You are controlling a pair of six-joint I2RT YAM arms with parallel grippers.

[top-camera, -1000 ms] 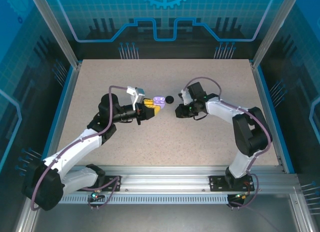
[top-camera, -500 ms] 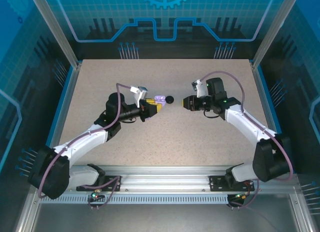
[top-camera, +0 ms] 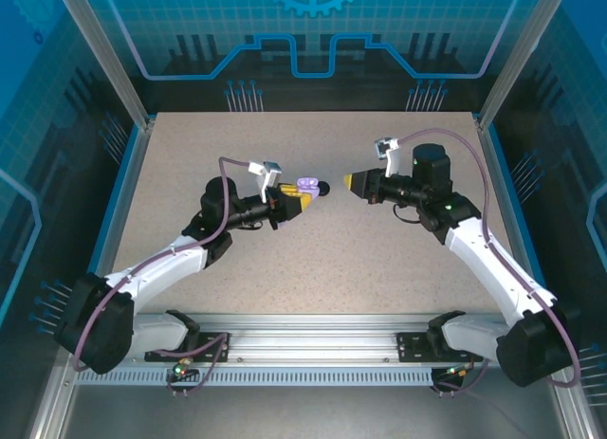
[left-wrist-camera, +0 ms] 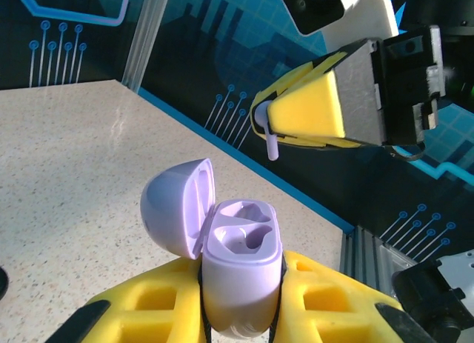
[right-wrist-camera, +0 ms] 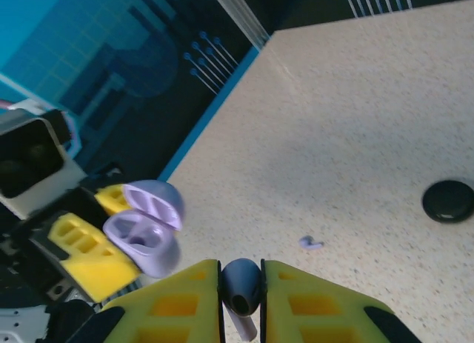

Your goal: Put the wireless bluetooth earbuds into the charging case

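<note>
My left gripper (top-camera: 296, 200) (left-wrist-camera: 241, 302) is shut on an open lavender charging case (top-camera: 306, 186) (left-wrist-camera: 241, 265) (right-wrist-camera: 141, 244), held upright above the table. Its lid (left-wrist-camera: 176, 210) is flipped back and both sockets are empty. My right gripper (top-camera: 349, 182) (right-wrist-camera: 241, 291) (left-wrist-camera: 261, 115) is shut on a lavender earbud (right-wrist-camera: 241, 285) (left-wrist-camera: 270, 141), whose stem sticks out past the fingertips. It hovers a short way right of the case, pointing at it. A second lavender earbud (right-wrist-camera: 311, 244) lies on the table. The black earbuds are hidden.
A closed black round case (top-camera: 323, 187) (right-wrist-camera: 448, 201) lies on the speckled table (top-camera: 313, 259) just behind the gap between the two grippers. Blue rails and glass walls border the table on the left, right and far sides.
My right arm has swung out to the right and lifted, and its gripper now points left at the case. The left gripper has shifted slightly right with the case.
</note>
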